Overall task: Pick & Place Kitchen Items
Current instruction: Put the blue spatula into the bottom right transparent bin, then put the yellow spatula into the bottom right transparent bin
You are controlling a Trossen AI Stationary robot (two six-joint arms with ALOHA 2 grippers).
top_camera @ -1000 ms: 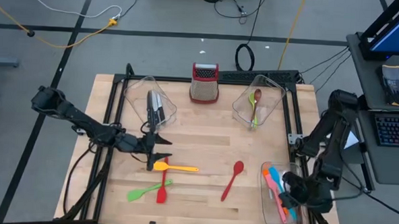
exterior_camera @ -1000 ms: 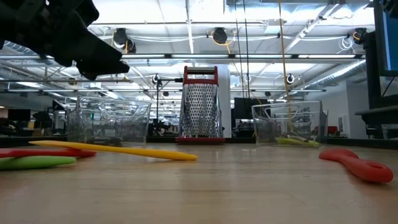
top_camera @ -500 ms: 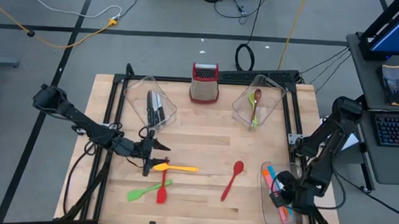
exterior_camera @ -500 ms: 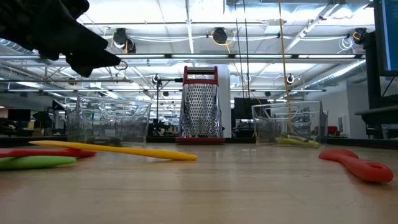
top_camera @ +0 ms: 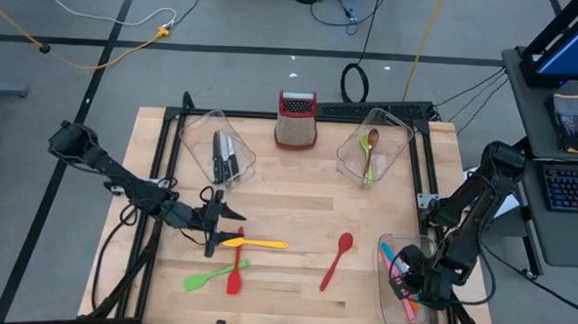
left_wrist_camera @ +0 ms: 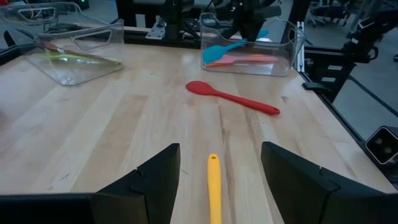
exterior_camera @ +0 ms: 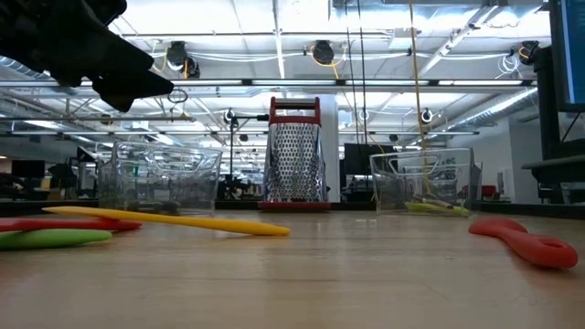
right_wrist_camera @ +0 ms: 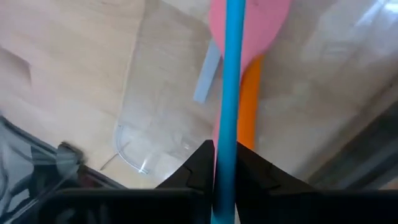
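The left gripper (top_camera: 213, 227) hung well above the table with its fingers spread wide, straddling the handle end of the yellow spatula (left_wrist_camera: 214, 190), which lay flat near the green spatula (top_camera: 212, 275) and a red spoon (top_camera: 236, 267). To take it cleanly, that gripper probably needed to sink straight down, centred on the handle, and close only once its tips were near the wood. The right gripper (right_wrist_camera: 226, 167) was clamped on a blue spatula (right_wrist_camera: 231, 87) over the bin (top_camera: 383, 278) holding the pink and orange ones.

Left gripper (top_camera: 214, 227) hovers by the yellow spatula (top_camera: 254, 244); right gripper (top_camera: 408, 281) sits over the spatula bin (top_camera: 384, 303)
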